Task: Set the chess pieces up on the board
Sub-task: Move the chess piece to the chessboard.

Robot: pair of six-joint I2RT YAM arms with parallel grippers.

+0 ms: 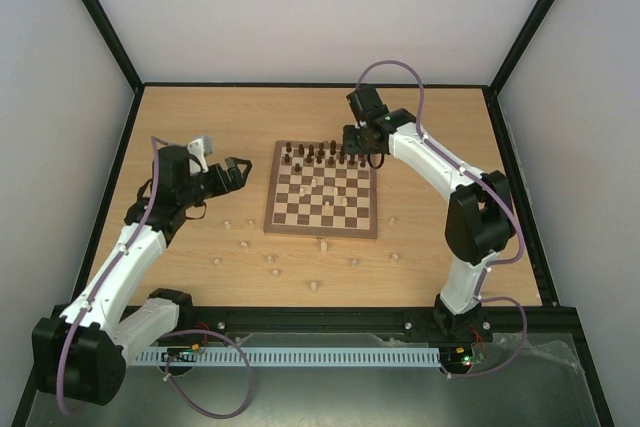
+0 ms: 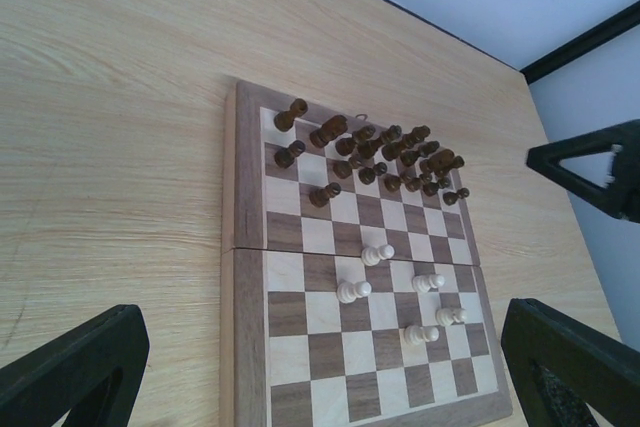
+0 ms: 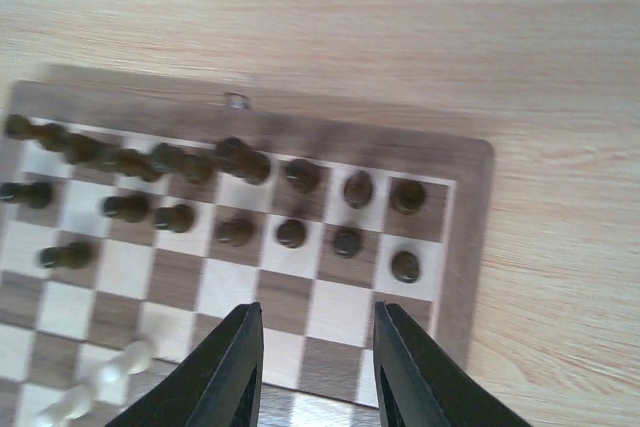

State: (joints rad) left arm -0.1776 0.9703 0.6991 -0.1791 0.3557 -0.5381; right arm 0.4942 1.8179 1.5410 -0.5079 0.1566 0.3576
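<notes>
Plainly, left hand spread empty, right hand spread over board, dark pieces crowded below.

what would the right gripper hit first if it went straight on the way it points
Likely the board, on a bare square between the right gripper's open fingers, just short of the dark pawns; depth is unclear.

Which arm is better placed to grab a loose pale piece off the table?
Left: the left gripper, open, hovers over the table nearest the pale pieces; the right gripper is over the board's far dark pieces.
</notes>
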